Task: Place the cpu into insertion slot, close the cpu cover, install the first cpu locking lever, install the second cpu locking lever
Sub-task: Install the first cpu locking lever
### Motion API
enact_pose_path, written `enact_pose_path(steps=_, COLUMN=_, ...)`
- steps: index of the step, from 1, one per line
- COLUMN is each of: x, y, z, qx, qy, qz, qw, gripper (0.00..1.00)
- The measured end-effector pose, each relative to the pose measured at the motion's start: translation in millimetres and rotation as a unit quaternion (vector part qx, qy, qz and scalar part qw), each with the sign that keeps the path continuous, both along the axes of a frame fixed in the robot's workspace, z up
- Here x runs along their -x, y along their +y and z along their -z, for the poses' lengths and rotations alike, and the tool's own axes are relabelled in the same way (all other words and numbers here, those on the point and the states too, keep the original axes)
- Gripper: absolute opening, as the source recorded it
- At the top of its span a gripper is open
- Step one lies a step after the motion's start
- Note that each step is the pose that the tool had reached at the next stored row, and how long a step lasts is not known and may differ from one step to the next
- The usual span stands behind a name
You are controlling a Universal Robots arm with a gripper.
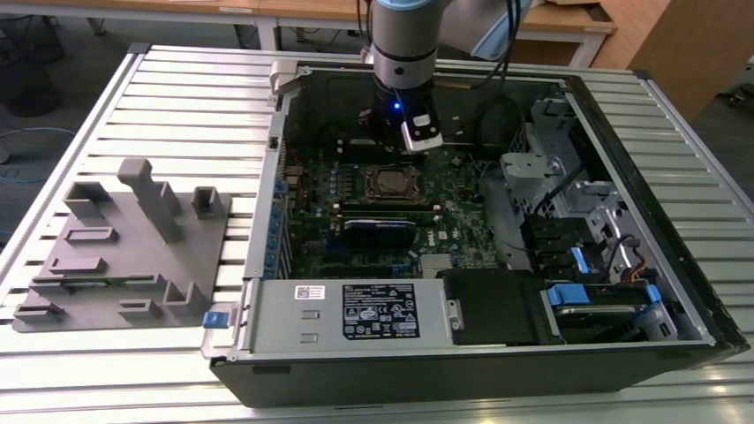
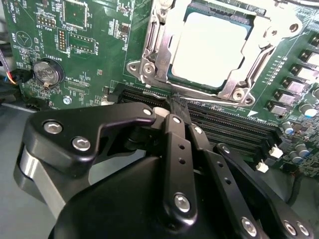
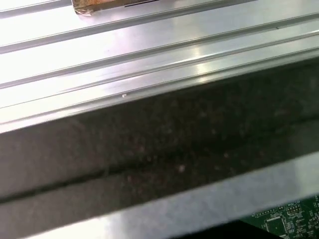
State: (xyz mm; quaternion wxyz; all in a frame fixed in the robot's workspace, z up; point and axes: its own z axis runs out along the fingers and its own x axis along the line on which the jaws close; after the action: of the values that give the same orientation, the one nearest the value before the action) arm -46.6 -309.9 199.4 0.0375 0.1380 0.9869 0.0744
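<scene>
"Exterior view, largest lot first," says the clerk. "Entry?"

"One slatted metal table," says the checker. "On it, one open computer case, lying on its side. At the exterior view's left of the case, one grey moulded fixture tray. In the first wrist view, the slats run beside the case's dark wall."

"The arm?"

"One arm, entering from the top edge and near upright. It reaches down into the case over the far part of the green motherboard. The wrist hangs above the board, just beyond the insertion slot."

"Along the near wall?"

"One power supply with a label. Blue-tabbed drive bays lie at its side, toward the exterior view's right."

"Second wrist view. The tool?"

"One gripper, black, fingers pressed together. It slants down at the board. The tips sit at the slot's edge, over the long black memory slots."

"Task items?"

"The cpu cover, a silver frame, lying down over the slot. The cpu, with a pale metal top, seated in the slot and showing through the cover's window. One thin lever rod along the slot edge, just beside the fingertips. Whether they touch it cannot be told."

"Smallest?"

"One coin cell battery, on the board, well apart from the slot."
</scene>
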Motion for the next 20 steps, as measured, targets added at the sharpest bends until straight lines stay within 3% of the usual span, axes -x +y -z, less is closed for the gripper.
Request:
enact_pose_path(steps=7, x=0.0, y=0.2, z=0.6, qx=0.0103, qy=0.0002, qz=0.016, qw=0.9998, gripper=0.11)
enact_pose_path(steps=20, x=0.0, y=3.6, z=0.8, qx=0.0108, qy=0.0003, qz=0.034, qw=0.9994, gripper=0.11)
